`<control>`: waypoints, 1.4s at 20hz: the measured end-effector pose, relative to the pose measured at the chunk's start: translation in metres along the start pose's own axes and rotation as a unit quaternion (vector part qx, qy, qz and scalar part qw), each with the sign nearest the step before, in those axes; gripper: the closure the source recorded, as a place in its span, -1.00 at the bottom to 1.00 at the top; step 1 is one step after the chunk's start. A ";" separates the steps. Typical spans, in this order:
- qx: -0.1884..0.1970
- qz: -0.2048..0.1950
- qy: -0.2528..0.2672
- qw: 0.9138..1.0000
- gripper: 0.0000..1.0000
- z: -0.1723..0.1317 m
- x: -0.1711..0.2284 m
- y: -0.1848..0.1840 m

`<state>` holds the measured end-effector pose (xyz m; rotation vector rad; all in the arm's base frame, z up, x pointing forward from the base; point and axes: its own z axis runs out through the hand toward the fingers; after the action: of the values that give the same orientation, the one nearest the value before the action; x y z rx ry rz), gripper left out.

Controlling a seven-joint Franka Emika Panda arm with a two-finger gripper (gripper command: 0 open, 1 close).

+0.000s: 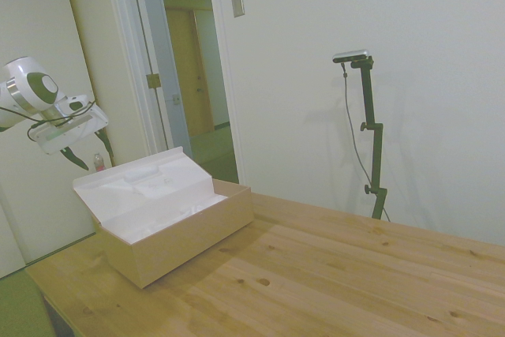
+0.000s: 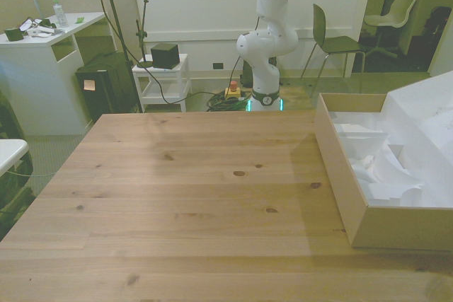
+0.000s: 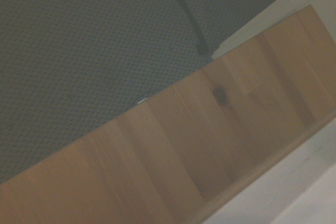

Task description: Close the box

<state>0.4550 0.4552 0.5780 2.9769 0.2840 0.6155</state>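
Nearest, the box gapes with lid upright, untouched; the gripper hovers above, seemingly parted.

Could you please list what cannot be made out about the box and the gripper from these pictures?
- Gripper: how far open is unreadable in the side view, seen at a slant; out of frame in the front view.
- Box: its far side is cut off by the front view's right edge.
- Lid: outer face turned away, hidden.
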 end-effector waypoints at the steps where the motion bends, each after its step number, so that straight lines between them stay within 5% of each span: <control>1: -0.007 -0.001 -0.002 1.000 -1.00 0.010 0.004 -0.001; 5: -0.024 0.012 -0.011 1.000 -1.00 0.041 0.023 0.006; 8: -0.030 0.034 -0.003 0.999 -1.00 0.036 0.039 0.029; 17: -0.039 0.140 0.013 0.989 -1.00 -0.050 0.037 0.271; 22: -0.013 0.229 -0.018 0.973 -1.00 -0.005 0.000 0.412; 28: 0.037 0.318 -0.070 0.945 -1.00 0.070 -0.066 0.487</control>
<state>0.5028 -0.0380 0.5488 3.1371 -0.7082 0.4324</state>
